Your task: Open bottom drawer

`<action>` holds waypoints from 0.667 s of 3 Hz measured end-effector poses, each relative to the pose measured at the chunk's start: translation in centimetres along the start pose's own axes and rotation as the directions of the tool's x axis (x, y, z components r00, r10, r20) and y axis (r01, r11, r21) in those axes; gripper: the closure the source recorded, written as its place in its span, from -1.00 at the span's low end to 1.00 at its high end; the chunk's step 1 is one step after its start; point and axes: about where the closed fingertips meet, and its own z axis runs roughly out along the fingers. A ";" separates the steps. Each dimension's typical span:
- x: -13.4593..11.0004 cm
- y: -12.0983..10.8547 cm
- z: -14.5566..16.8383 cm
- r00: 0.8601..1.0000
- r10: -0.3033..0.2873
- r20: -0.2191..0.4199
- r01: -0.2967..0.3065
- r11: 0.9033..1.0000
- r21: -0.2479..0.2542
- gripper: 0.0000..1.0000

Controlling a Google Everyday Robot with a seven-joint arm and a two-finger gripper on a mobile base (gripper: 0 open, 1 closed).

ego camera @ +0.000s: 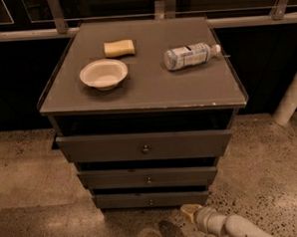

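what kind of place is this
Likely an indoor robot test area, not a home: a grey drawer cabinet on speckled hard floor, a railing behind, with bowl, sponge and bottle staged on top. The claw sits low before the bottom drawer.

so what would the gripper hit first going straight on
Likely the bottom drawer's front: the gripper, low before the bottom drawer, points up-left at it; depth is unclear.
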 end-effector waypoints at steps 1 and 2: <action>-0.1 -3.6 4.6 0.996 0.042 0.079 -0.045 0.998 0.046 1.00; -0.1 -3.7 5.0 0.996 0.041 0.084 -0.045 0.998 0.047 1.00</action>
